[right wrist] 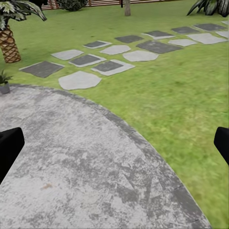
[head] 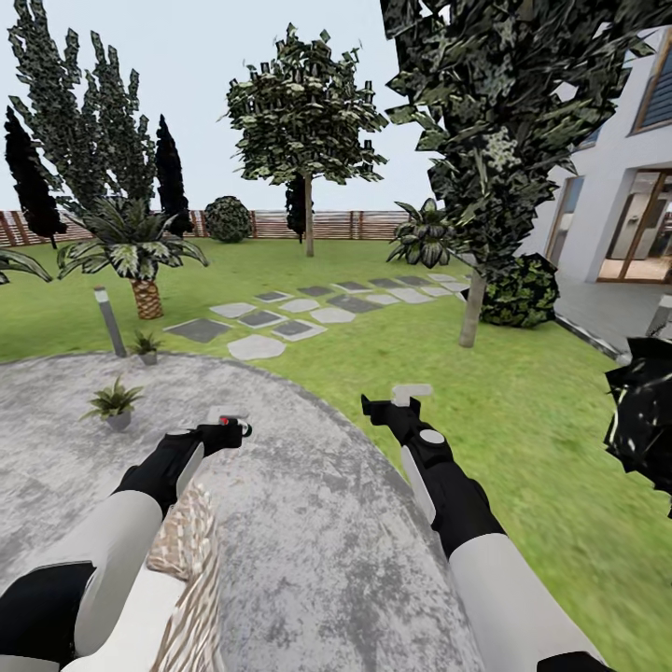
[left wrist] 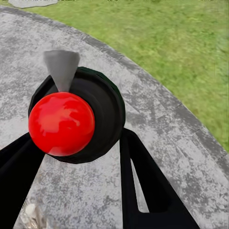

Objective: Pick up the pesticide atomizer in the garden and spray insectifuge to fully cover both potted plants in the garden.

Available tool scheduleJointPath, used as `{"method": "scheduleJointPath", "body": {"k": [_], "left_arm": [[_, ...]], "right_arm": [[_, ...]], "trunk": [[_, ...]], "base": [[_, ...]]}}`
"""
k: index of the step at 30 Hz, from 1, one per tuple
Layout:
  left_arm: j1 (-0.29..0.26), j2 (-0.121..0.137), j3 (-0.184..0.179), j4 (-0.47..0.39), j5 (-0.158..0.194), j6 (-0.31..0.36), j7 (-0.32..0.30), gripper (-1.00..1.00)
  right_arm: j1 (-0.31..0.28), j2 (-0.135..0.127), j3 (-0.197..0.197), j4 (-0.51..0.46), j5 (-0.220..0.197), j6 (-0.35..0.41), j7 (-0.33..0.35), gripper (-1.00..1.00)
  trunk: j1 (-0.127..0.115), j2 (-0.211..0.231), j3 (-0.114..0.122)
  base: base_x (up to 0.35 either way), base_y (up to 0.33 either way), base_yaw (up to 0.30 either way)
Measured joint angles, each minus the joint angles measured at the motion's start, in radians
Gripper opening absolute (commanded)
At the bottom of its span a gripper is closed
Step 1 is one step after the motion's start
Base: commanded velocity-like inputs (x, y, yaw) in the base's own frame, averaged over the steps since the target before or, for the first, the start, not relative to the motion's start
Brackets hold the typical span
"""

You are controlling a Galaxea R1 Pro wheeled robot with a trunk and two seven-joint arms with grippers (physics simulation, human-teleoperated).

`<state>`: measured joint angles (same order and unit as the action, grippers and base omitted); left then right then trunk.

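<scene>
My left gripper is shut on the pesticide atomizer, held above the grey paved patio. The left wrist view looks down on the atomizer: a dark round body, a red knob and a grey nozzle, pinched between my black fingers. My right gripper hangs open and empty over the patio edge. Two potted plants stand at the patio's left: one nearer, one farther by the lawn. One potted plant also shows in the right wrist view.
A wicker chair sits under my left arm. A grey bollard lamp and a palm stand behind the plants. Stepping stones cross the lawn. A tree trunk, dark shrub and house are on the right.
</scene>
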<state>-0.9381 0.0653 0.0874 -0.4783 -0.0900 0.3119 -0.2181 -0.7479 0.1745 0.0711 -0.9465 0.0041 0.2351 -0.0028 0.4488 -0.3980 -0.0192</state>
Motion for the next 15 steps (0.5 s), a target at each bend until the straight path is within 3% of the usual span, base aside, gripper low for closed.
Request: {"method": "scheduleJointPath", "body": {"k": [15], "left_arm": [[0.0,0.0,0.0,0.0,0.001,-0.001,0.0,-1.0]], "right_arm": [[0.0,0.0,0.0,0.002,0.0,0.0,0.0,1.0]], "trunk": [[0.0,0.0,0.0]], "base": [[0.34,0.0,0.0]]}}
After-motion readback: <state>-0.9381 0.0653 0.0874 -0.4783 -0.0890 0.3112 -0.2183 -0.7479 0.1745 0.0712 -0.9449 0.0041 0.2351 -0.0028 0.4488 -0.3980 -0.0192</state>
